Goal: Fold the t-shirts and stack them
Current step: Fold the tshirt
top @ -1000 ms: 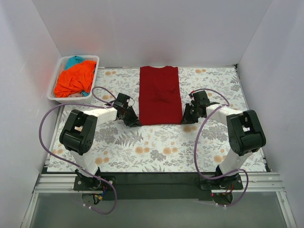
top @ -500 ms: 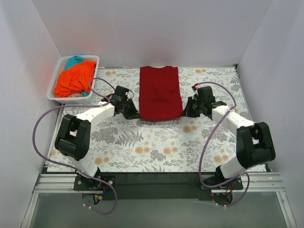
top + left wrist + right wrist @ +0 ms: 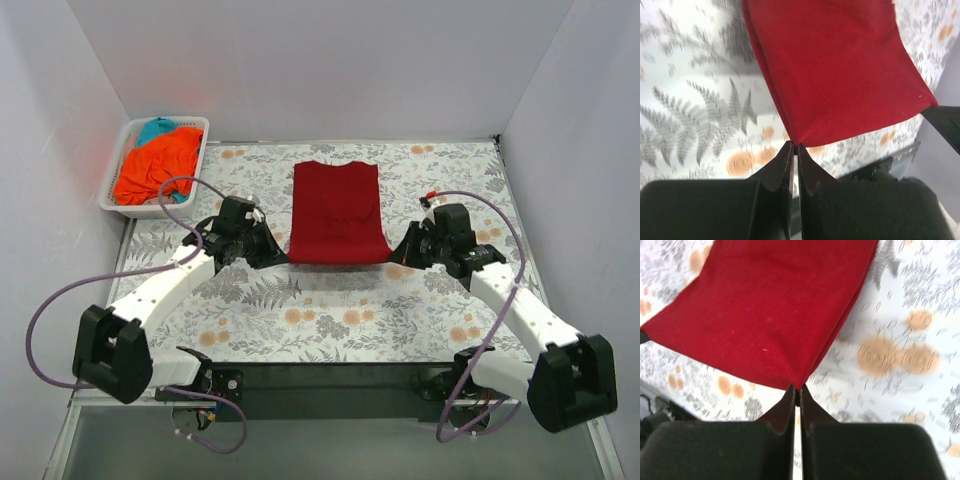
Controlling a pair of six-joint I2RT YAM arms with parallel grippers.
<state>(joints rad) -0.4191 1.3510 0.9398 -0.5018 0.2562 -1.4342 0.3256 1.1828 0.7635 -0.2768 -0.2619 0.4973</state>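
Two hands grip the near hem of the dark red short-sleeved cloth t-shirt [image 3: 335, 210]. The left hand [image 3: 281, 257] is pinched shut on the hem's 7 o'clock corner, and the right hand [image 3: 397, 256] is pinched shut on its 5 o'clock corner. In each wrist view the fingertips meet on the corner's cloth, and the hem between them is drawn straight. It appears raised off the floral-patterned tablecloth [image 3: 330, 310], where a shadow lies beneath it.

From the hem the garment's long axis runs toward 12 o'clock. Its collar end lies flat at the far middle of the cloth, directly ahead of both hands. Neither arm is nearer, since the shirt sits centred between them. The coming fold therefore probably calls for an equal carry of both corners toward 12 o'clock, along that axis.

Farthest off, at 10 o'clock, the white slotted plastic basket [image 3: 203, 140] contains the bright orange t-shirt [image 3: 150, 170]. The teal t-shirt [image 3: 157, 128] shows behind the orange one, well apart from either hand.
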